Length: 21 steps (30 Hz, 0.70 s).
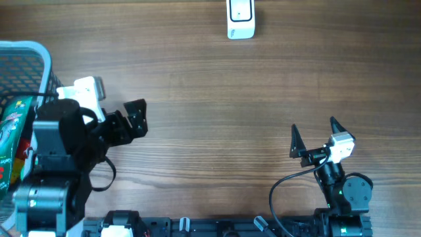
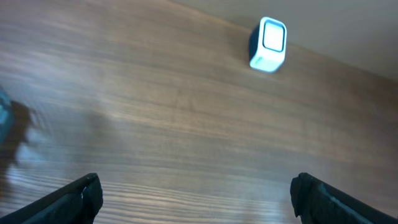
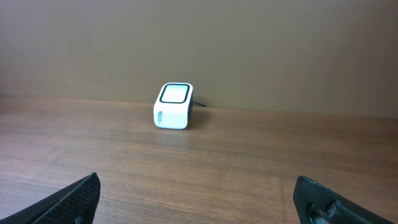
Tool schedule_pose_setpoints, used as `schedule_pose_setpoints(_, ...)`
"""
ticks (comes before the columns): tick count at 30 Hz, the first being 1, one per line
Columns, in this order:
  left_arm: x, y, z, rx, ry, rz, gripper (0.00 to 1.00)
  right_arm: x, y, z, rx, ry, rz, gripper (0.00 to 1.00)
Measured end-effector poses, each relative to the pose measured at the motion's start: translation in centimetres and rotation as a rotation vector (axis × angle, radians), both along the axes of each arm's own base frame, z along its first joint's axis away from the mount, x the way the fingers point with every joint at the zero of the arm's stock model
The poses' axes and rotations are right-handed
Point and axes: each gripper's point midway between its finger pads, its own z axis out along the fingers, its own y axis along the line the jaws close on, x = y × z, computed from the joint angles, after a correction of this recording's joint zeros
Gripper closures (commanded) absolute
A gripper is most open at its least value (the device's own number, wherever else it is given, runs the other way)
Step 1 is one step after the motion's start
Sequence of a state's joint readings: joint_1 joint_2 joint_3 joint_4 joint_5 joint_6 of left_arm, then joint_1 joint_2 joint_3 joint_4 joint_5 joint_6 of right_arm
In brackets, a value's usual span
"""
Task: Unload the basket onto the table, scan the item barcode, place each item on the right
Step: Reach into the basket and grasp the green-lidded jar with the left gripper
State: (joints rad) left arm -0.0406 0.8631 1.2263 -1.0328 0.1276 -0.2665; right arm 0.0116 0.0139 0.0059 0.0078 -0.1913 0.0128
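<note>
Inside the basket [image 1: 45,62], green packet [image 1: 13,122] seemingly lies near-to-far; left hand [image 1: 139,117], right hand [image 1: 314,125] gape empty.

Black arms [image 1: 56,148], pointed black claws [image 1: 314,125], white cameras [image 1: 341,146]

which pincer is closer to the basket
The left pincer, open right beside the basket; the right pincer, also open, is far across the table.

1 white box scanner [image 1: 240,18] [image 2: 268,43] [image 3: 173,106], with a dark-rimmed window on top, stands upright at the far edge, just right of centre. A green packet [image 1: 13,125] lies in the basket [image 1: 41,51] at the left edge.
</note>
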Motion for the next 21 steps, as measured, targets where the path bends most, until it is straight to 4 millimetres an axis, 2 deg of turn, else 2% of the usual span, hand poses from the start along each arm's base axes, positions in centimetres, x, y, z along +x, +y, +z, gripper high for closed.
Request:
schedule_pose_setpoints(3,-0.5,1.1,1.7,0.036,-0.02,0.053,0.0,0.0,0.0,0.0,0.0,0.0,0.0,0.0)
schedule_pose_setpoints(8,-0.5,3.4,7.1,0.091,-0.12,0.172,0.0,0.0,0.0,0.0,0.0,0.0,0.0,0.0)
schedule_pose_setpoints(11,-0.2,6.1,10.5,0.12,-0.189,0.328,0.0,0.0,0.0,0.0,0.0,0.0,0.0,0.0)
schedule_pose_setpoints(13,0.0,8.1,11.3,0.133,-0.198,0.432,0.0,0.0,0.0,0.0,0.0,0.0,0.0,0.0)
schedule_pose_setpoints(15,0.3,10.7,10.6,0.128,-0.159,0.57,0.0,0.0,0.0,0.0,0.0,0.0,0.0,0.0)
schedule_pose_setpoints(18,0.0,14.0,8.2,0.09,-0.057,0.751,0.0,0.0,0.0,0.0,0.0,0.0,0.0,0.0)
schedule_pose_setpoints(19,-0.5,16.2,6.6,0.063,0.01,0.866,0.0,0.0,0.0,0.0,0.0,0.0,0.0,0.0)
schedule_pose_setpoints(21,-1.8,18.8,4.3,0.021,0.11,1.02,0.0,0.0,0.0,0.0,0.0,0.0,0.0,0.0)
